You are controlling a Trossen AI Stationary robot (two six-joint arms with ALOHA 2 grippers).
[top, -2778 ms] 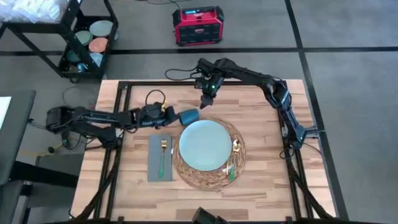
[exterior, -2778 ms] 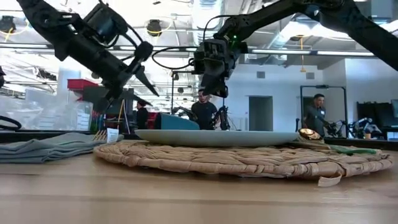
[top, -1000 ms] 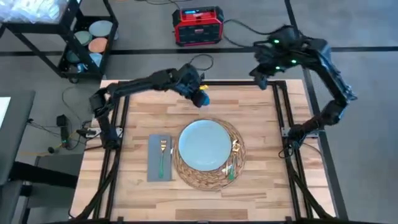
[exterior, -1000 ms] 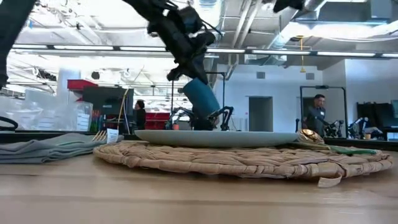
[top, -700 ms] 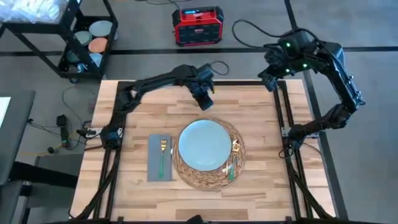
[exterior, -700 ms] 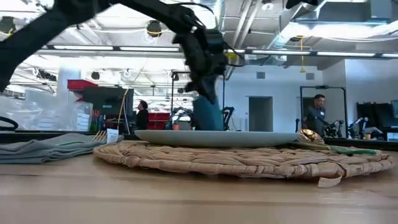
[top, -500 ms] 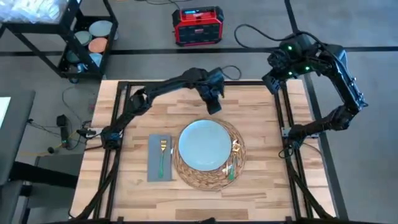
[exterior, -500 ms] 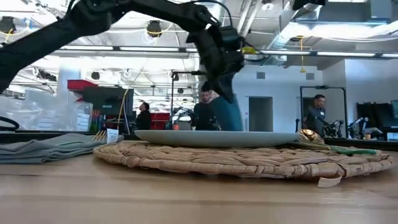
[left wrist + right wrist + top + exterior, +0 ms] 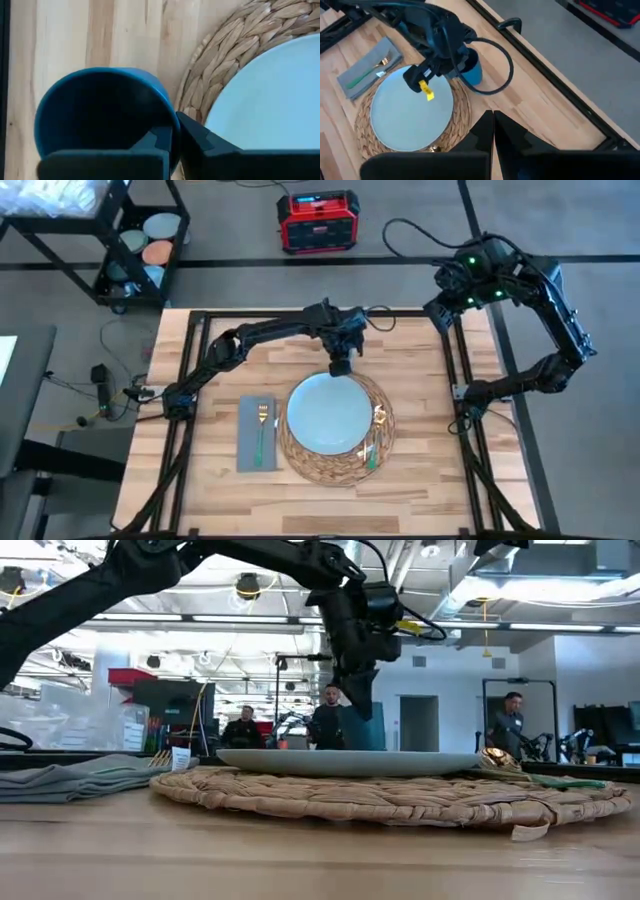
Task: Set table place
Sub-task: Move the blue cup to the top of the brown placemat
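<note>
One dark blue cup (image 9: pixel 102 115) hangs clamped by its rim in the left gripper (image 9: pixel 340 365), just off the woven straw mat (image 9: pixel 380 442) at about twelve o'clock of the pale blue plate (image 9: pixel 328 415), probably so it can land on bare worktop (image 9: pixel 420 490) above the setting. The fork (image 9: pixel 262 430) lies on the grey napkin (image 9: pixel 246 442) at nine o'clock. The right gripper (image 9: pixel 492 131), fingers together, waits raised near the worktop's far right corner.

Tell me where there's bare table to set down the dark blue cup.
Bare planks lie between the round woven straw mat and the table's right frame, and left of the grey square napkin. The far edge is crowded: the left gripper holds the small dark blue cup there.
</note>
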